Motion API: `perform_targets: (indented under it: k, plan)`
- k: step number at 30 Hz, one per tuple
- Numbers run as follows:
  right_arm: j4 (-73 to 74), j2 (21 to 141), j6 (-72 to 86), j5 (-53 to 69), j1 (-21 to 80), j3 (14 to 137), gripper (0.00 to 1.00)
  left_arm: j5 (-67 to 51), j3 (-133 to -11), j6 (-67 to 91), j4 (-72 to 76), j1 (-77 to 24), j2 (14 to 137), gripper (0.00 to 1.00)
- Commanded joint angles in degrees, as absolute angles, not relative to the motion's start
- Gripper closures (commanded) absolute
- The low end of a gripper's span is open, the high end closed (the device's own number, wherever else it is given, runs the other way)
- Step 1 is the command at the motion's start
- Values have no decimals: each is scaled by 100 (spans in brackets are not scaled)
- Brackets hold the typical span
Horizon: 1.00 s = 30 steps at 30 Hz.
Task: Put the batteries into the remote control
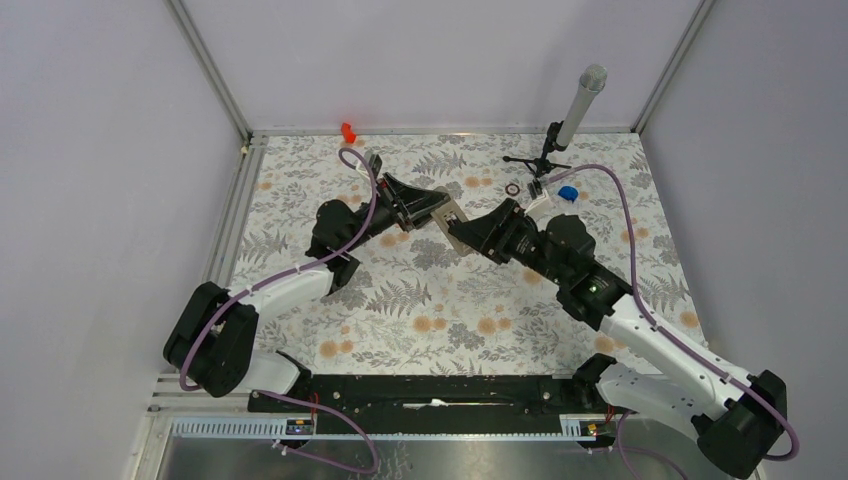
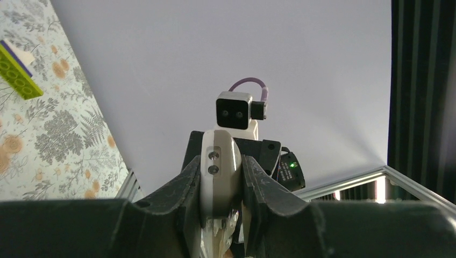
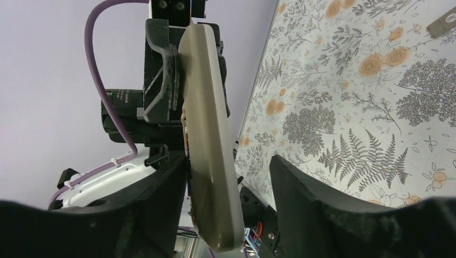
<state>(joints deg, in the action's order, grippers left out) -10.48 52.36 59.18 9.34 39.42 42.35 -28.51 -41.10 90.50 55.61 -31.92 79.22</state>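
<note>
Matte black plastic fingers (image 2: 183, 193) of the left claw (image 2: 221, 166) fill the bottom of its wrist view. They press against the front and back faces of the small white rectangular plastic remote control (image 2: 218, 183), pinching it end-on. Two small screws show in its smooth, rounded end. The remote control (image 1: 450, 214) is held off the fern-and-flower printed tabletop (image 1: 400, 300), midway between the two arms.

From the opposite end the right claw (image 3: 228, 161) straddles it with fingers spread. One black finger (image 3: 161, 199) sits just beside the remote control's (image 3: 207, 123) open battery side, and the other stands well apart from it.

Both arms stretch forward and angle inward, meeting at the remote control. A yellow-green studded brick bar (image 2: 19, 70) with a white end lies flat on the tabletop, well apart from the remote control.
</note>
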Motion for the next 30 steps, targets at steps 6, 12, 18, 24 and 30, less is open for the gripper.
perform_targets:
  k: [6, 12, 18, 24, 30]
  plan:
    - [-943, 5490, 5879, 1062, 3951, 4557, 55, -3043, -4302, 8787, 5747, -3172, 7673, 100]
    - [-1484, 5401, 5887, 1291, 3953, 4302, 27, -3084, -4331, 8560, 5670, -3173, 7601, 100]
    - [-1683, 5123, 5663, 1343, 3952, 4247, 16, -3240, -4390, 8169, 5418, -3162, 7558, 100]
    - [-1744, 4904, 5707, 1020, 3954, 4109, 33, -3327, -4362, 7990, 5358, -3163, 7525, 100]
    - [-1583, 5128, 5418, 1276, 3954, 4247, 54, -3364, -4372, 8028, 5425, -3164, 7550, 100]
